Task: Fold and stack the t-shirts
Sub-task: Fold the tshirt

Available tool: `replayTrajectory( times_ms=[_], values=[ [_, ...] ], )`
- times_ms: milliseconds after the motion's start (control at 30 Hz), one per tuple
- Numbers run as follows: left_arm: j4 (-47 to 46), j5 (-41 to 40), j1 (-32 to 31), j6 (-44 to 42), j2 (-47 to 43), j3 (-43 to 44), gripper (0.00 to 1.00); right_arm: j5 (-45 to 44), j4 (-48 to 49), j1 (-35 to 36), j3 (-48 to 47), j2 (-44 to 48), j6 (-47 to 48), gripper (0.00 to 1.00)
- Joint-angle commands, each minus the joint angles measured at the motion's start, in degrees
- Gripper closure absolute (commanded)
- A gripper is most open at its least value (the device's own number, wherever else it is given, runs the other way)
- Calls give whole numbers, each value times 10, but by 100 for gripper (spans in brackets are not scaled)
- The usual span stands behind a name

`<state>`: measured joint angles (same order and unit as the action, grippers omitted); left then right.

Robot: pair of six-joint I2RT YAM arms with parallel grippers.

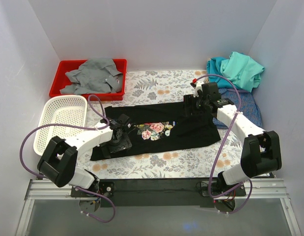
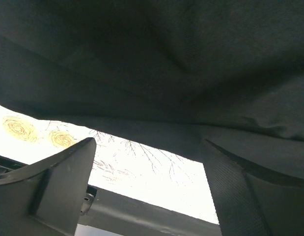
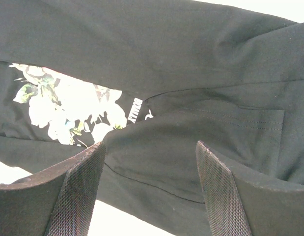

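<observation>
The black t-shirt [image 1: 186,128] with the pink-rose print [image 1: 154,131] lies spread across the flowered table, partly folded lengthwise. My left gripper [image 1: 123,132] is open, low over the shirt's left part; its wrist view shows black cloth [image 2: 156,69] above open jaws and bare tabletop [image 2: 142,167] between them. My right gripper [image 1: 195,104] is open over the shirt's far right edge; its wrist view shows a folded black layer [image 3: 191,147] between the fingers and the print [image 3: 58,105] beyond. Teal and mint shirts [image 1: 236,70] are piled at the far right on a blue-checked one [image 1: 250,105].
A red bin [image 1: 63,73] holding a grey shirt [image 1: 93,76] stands at the far left. A white mesh basket [image 1: 61,120] sits at the left, close to my left arm. White walls close in the table on three sides.
</observation>
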<state>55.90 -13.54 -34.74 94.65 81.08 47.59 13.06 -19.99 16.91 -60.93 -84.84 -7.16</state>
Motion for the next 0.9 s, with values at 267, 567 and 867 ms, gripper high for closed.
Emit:
replayTrajectory(
  times_ms=[267, 567, 867],
  values=[
    [-18, 5, -4, 15, 11, -21, 57, 44, 14, 1, 5, 3, 3, 21],
    [-3, 0, -5, 4, 3, -10, 100, 46, 14, 2, 31, 2, 6, 22],
    [5, -29, -8, 30, -50, -5, 25, 57, 16, 2, 29, -11, 7, 22]
  ],
)
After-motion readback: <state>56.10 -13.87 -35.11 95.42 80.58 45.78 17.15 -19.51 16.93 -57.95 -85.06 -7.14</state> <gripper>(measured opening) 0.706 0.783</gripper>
